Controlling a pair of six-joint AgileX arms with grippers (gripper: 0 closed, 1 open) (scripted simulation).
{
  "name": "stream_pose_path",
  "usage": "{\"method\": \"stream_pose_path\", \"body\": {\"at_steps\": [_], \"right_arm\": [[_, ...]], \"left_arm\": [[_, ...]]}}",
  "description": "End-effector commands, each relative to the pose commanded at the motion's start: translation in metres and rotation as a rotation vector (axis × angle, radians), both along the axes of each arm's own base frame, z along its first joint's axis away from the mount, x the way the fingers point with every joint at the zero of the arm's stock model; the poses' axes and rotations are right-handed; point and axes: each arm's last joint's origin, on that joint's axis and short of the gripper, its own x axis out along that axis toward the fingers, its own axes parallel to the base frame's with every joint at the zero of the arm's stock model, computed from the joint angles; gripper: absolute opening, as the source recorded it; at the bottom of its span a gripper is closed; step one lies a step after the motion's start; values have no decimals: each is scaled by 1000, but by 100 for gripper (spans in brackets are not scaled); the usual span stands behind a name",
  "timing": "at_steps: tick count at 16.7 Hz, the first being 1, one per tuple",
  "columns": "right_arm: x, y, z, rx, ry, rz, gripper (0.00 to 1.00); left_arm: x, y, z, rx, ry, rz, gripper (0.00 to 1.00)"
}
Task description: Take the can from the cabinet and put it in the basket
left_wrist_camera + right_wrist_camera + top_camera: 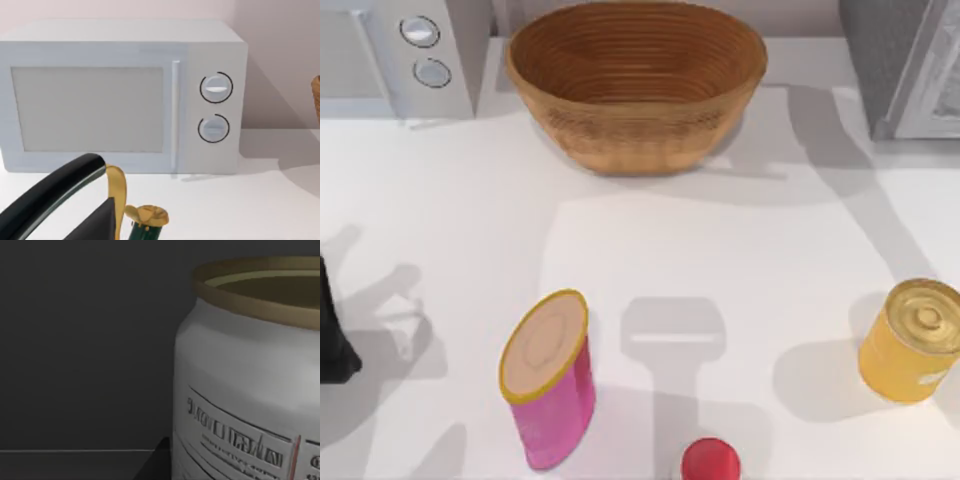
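Can sits close up in the right wrist view against dark walls, likely inside the cabinet, right of the basket. Looks like the reach-and-grab step. Can't tell if the right gripper's closed; next comes pulling it out cleanly.

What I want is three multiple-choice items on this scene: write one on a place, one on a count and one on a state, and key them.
1. In the top view the basket stands: A between the white appliance and the cabinet; B at the near edge; C at the left edge.
2. Round knobs on the appliance: A one; B two; C three.
3. The basket is: A overturned; B filled; C upright, nothing inside.
A, both flank it at the far side; B, two dials are stacked; C, its ribbed inside shows bare.
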Motion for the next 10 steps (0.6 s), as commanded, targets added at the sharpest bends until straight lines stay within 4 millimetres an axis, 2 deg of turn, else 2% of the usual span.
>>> {"method": "stream_pose_path", "body": {"at_steps": [5,10], "right_arm": [[0,0,0,0,0,0,2],[0,0,0,0,0,0,0]], "left_arm": [[0,0,0,0,0,0,100],[0,0,0,0,0,0,100]]}}
